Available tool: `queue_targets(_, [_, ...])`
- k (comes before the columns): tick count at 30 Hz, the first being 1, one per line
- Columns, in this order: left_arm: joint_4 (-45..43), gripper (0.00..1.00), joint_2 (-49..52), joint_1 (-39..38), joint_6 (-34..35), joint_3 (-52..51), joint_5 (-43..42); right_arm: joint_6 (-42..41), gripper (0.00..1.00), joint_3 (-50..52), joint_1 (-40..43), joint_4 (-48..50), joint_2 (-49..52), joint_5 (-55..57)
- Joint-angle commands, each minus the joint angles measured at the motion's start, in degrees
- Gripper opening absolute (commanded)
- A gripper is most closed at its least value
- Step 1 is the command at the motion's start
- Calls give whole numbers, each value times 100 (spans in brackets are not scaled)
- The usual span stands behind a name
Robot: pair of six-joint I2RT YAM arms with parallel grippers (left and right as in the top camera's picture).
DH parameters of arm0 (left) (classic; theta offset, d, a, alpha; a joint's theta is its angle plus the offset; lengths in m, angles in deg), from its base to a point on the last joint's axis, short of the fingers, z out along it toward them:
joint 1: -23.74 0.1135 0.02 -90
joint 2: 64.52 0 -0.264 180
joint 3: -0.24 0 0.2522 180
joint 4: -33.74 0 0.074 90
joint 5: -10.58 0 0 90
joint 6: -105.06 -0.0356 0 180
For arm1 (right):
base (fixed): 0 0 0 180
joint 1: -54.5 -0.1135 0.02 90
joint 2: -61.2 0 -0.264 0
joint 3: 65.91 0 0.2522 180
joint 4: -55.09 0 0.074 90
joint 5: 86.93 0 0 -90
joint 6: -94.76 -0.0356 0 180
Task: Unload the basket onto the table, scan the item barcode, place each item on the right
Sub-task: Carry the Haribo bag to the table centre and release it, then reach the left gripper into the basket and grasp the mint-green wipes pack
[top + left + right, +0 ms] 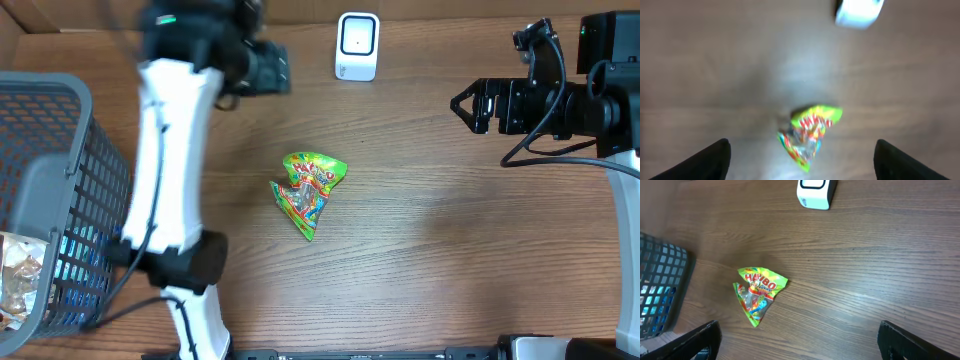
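Haribo bag (309,192) crumpled, green-yellow, lying free; left gripper (802,165) spread, right gripper (802,342) spread.

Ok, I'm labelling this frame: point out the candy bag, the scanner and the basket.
candy bag (311,188), overhead view, middle of the wrapper.
scanner (357,42), overhead view, its white top face.
basket (50,82), overhead view, its grey rim.

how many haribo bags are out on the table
1. The Haribo bag lies centre-frame, some way in front of the white scanner. The basket at the left holds other packets, too hidden to identify.
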Motion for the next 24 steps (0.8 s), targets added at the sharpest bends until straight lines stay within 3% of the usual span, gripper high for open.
queue_targets(1, [72,84,-903,238,-212,267,275,46,100,2,2,-42,-46,-70])
queue_targets(6, [72,87,-2218,1104,83,-352,935,48,100,2,2,-35,-46,-70])
queue_targets(12, [72,100,-3130,3233,433,-1906,973,48,100,2,2,7,-46,-72])
queue_targets(18, [-256,100,-3088,5493,667,-3432,404,48,100,2,2,11,-46,-72])
queue_targets(24, [-1285,100,-2889,6505,634,-4505,79,48,100,2,2,9,-46,-72])
